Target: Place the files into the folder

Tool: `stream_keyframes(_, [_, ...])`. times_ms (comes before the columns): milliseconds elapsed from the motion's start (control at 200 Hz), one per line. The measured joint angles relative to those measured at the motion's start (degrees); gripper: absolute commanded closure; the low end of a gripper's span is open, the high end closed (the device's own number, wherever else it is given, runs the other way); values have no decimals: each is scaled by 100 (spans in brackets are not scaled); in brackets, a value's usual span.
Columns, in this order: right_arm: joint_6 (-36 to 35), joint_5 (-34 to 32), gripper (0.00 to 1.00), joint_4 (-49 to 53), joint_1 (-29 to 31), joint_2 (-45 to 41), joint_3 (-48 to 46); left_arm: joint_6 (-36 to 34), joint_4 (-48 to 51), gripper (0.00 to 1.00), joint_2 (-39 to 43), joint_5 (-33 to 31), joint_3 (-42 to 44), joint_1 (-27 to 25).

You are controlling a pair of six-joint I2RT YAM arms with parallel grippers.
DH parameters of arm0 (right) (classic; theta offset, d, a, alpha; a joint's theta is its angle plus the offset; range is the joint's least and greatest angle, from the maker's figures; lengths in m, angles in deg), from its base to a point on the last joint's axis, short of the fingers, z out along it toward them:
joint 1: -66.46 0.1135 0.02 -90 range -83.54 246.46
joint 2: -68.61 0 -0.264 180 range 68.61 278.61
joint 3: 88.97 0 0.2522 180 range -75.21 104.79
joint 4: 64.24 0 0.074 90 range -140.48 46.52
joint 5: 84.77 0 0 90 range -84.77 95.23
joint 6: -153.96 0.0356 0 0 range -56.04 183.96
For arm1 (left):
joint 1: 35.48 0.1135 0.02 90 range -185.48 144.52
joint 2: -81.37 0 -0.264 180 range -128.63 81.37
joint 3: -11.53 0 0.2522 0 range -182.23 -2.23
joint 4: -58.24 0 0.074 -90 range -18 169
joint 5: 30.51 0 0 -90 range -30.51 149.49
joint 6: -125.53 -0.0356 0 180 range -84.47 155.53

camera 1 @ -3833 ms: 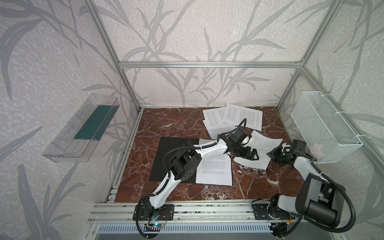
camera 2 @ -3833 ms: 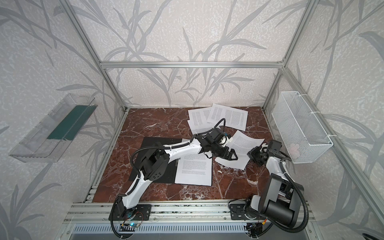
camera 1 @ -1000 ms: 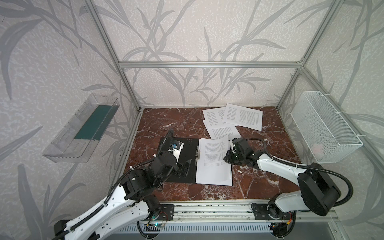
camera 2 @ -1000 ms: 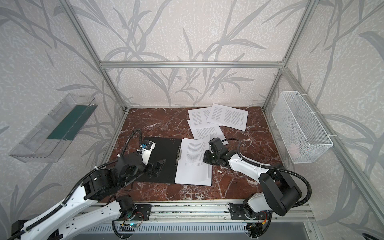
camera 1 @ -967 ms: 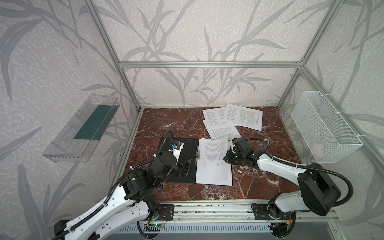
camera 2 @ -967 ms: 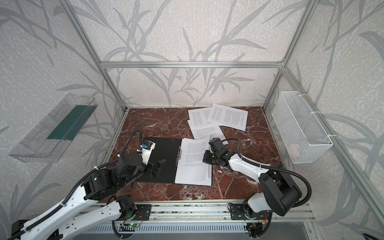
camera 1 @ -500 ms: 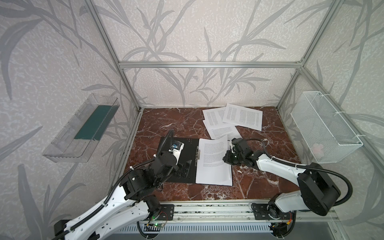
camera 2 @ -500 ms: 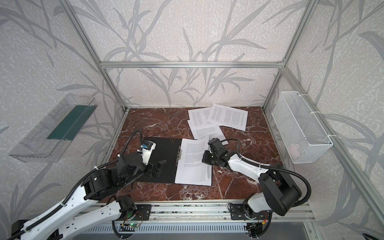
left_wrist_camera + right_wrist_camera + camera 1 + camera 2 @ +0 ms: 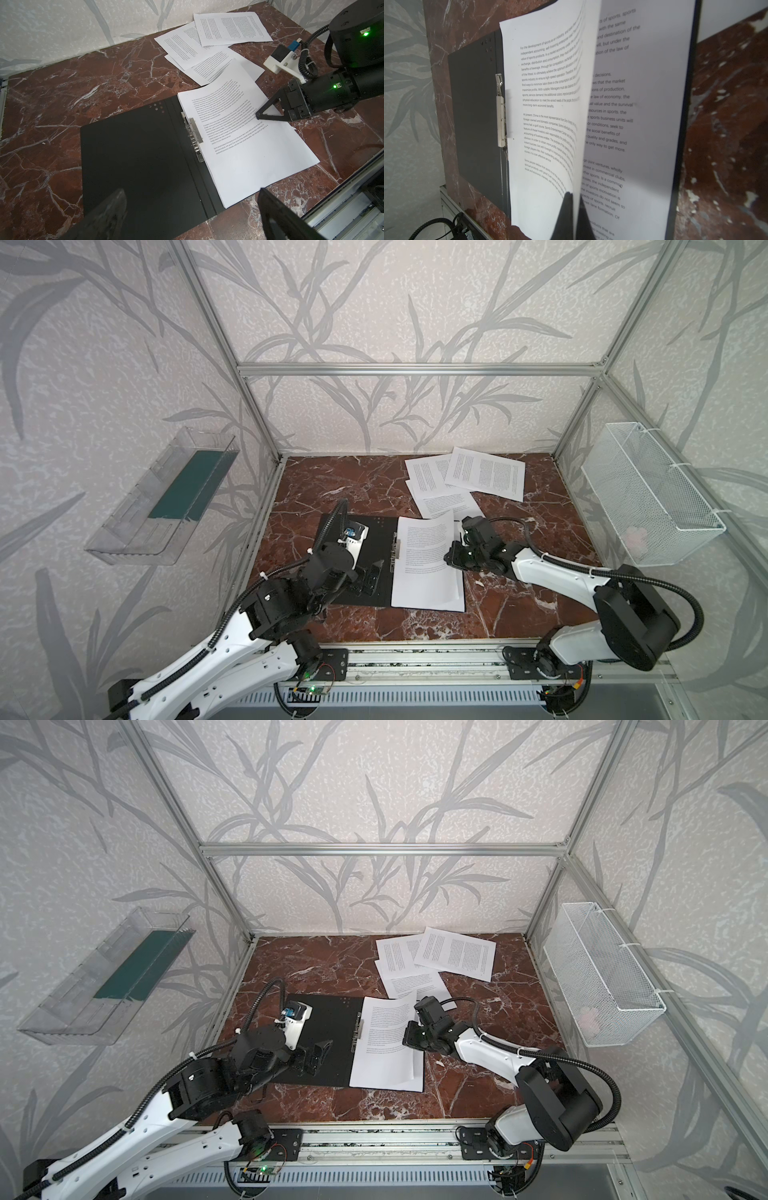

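Note:
The folder (image 9: 376, 537) (image 9: 332, 1019) lies open on the marble, black inside up, with its metal clip (image 9: 194, 133) (image 9: 500, 116) at the spine. A small stack of files (image 9: 424, 572) (image 9: 249, 162) rests on its right half. My right gripper (image 9: 449, 558) (image 9: 408, 1038) (image 9: 257, 115) (image 9: 574, 195) is shut on the right edge of the top sheet (image 9: 542, 104), which curls up off the sheet beneath (image 9: 633, 104). Several loose files (image 9: 484, 472) (image 9: 455, 955) (image 9: 232, 27) lie at the back. My left gripper (image 9: 370, 578) (image 9: 316, 1056) (image 9: 191, 191) hangs open over the folder's left half, holding nothing.
A white wire basket (image 9: 648, 497) hangs on the right wall. A clear tray (image 9: 166, 497) with a green sheet is fixed to the left wall. The aluminium rail (image 9: 415, 664) runs along the table's front edge.
Since the oldest frames my left arm has drawn back to the folder's left half, and my right gripper has brought a sheet onto the stack. Over the last second it barely shifts.

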Motion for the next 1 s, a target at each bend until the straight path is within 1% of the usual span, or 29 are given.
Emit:
stream_keyframes(550, [79,2,100,-35,48,39,-2,0,0,1,0,37,0,0])
stream_keyframes(605, [79,2,97,-35,52,39,-2,0,0,1,0,37,0,0])
stream_keyframes(710, [81,2,89,-35,52,39,-2,0,0,1,0,46,0,0])
stream_keyframes(770, [76,0,83,-35,52,39,-2,0,0,1,0,52,2,0])
stream_keyframes(830, [85,2,78,-33,55,39,-2,0,0,1,0,59,2,0])
stream_keyframes(890, [94,-2,72,-31,59,39,-2,0,0,1,0,74,0,0])
stream_keyframes(1000, [76,-39,62,-26,59,37,-2,0,0,1,0,94,0,0])
